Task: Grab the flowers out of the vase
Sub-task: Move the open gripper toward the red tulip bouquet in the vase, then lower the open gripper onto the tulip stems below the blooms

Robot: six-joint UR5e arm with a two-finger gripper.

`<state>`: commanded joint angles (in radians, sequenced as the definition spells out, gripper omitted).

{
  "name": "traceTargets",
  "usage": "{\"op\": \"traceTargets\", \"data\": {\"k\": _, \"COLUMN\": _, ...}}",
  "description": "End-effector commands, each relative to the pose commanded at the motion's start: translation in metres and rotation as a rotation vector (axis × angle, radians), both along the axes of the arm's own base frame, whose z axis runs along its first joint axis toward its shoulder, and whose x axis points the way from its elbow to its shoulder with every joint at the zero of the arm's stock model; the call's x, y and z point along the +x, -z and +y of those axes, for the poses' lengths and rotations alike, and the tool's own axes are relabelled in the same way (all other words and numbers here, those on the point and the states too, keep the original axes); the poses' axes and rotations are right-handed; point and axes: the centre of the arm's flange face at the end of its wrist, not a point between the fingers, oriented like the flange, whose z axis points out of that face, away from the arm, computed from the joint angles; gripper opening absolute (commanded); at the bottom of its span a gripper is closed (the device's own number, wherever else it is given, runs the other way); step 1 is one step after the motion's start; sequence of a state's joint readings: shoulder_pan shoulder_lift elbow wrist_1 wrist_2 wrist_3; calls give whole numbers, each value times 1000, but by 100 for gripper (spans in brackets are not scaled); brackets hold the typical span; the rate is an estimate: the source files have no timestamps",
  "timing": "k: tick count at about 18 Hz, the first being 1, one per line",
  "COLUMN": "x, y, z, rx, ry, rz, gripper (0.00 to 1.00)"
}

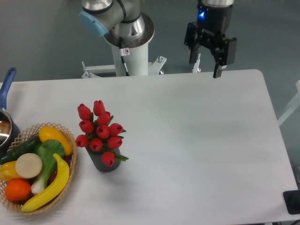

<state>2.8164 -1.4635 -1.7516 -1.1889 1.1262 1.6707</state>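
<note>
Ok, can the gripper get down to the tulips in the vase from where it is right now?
Probably yes. The gripper hangs open at the table's far edge, and bare tabletop lies between it and the tulips, whose tops stand uncovered above the vase.

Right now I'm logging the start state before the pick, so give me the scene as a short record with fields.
gripper: open, empty, raised over the table's far edge
flowers: red tulips standing upright in the vase
vase: dark grey cylinder, left of centre on the table
table: white surface
basket: woven basket of fruit and vegetables, left of the vase, close beside it
pot: blue-handled pot at the left edge, partly cut off
gripper to flowers: far apart, no contact
</note>
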Motion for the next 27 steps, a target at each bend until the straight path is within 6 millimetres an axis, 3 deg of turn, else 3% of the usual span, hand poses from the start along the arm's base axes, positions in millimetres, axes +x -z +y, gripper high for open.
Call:
{"op": "traceTargets", "data": {"k": 6, "x": 6, "y": 21, "z": 11, "rx": 136, "ry": -156, "rz": -132, "gripper": 100}}
{"op": "traceTargets", "data": {"k": 9, "x": 17, "y": 44, "z": 13, "rx": 219, "ry": -137, "rz": -152, "gripper": 100}}
{"op": "traceTargets", "data": {"k": 17, "x": 35, "y": 62, "z": 20, "rx": 230, "ry": -115, "rz": -194, "gripper": 100}}
{"op": "traceTargets", "data": {"k": 23, "x": 54, "y": 94, "z": 43, "rx": 310, "ry": -119, "rz": -407, "gripper": 100}}
{"op": "traceTargets", "data": {"k": 27, "x": 57, "y": 103, "z": 49, "rx": 367, "ry": -139, "rz": -519, "gripper": 100}}
